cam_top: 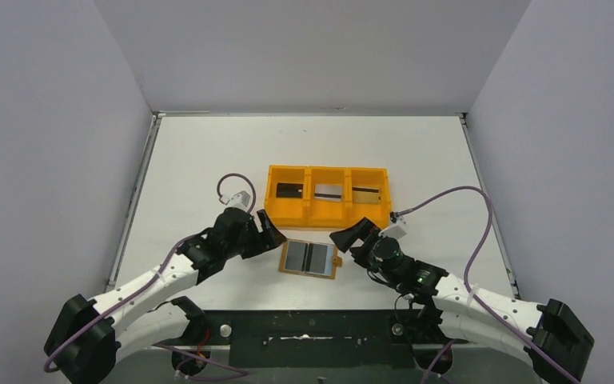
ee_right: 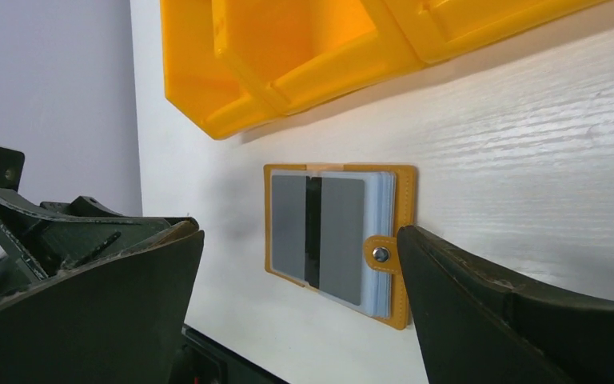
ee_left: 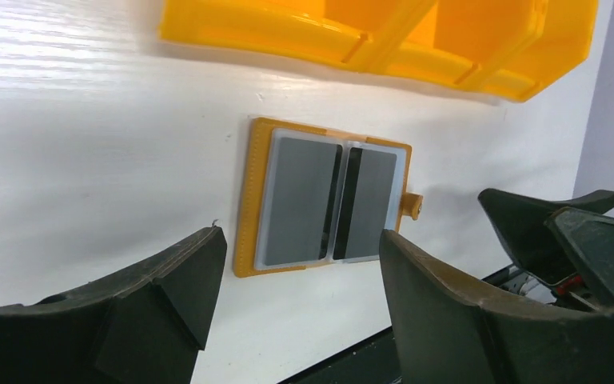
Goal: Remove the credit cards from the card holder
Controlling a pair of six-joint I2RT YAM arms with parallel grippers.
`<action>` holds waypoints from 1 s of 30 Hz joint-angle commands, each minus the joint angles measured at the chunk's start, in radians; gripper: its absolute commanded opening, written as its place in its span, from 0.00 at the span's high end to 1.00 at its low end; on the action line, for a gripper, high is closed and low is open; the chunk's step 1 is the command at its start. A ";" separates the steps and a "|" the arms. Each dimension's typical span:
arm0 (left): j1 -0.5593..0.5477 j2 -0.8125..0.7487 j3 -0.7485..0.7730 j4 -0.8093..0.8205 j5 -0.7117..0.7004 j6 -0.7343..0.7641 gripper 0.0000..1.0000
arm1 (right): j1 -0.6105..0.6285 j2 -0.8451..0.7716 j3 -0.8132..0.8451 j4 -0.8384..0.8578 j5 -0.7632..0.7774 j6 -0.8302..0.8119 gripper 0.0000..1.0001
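Card holder: the card holder (cam_top: 310, 258) lies opened flat on the table (cam_top: 208, 152), near its front edge, between the two arms.
Snap tab: the snap tab (ee_right: 380, 254) sticks out from the holder's 3 o'clock edge in the top view.
Credit cards: grey credit cards (ee_left: 300, 200) sit in the holder's two inner pockets, one on each side of the fold. The right wrist view shows a stack of pale edges under the one by the tab.
Left end effector: the left end effector (cam_top: 269, 233) is at 10 o'clock of the holder, close to its corner. Its fingers are spread wide and hold nothing.
Right end effector: the right end effector (cam_top: 350, 238) is at 2 o'clock of the holder, just past the tab. Its fingers are also wide apart and empty.
Tray: an orange tray (cam_top: 328, 218) stands at 12 o'clock of the holder, just apart from it.
Tray contents: one flat card-like piece (cam_top: 289, 190) lies in each of the three compartments.
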 commanded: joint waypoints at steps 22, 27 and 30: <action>0.161 -0.268 -0.125 -0.002 0.107 -0.007 0.20 | 0.092 0.702 0.632 -0.592 0.121 -0.166 0.59; 0.162 -0.274 -0.116 -0.019 0.117 0.001 0.20 | 0.088 0.752 0.603 -0.535 0.083 -0.182 0.62; 0.161 -0.283 -0.116 -0.025 0.123 0.011 0.21 | 0.093 0.793 0.595 -0.499 0.063 -0.204 0.69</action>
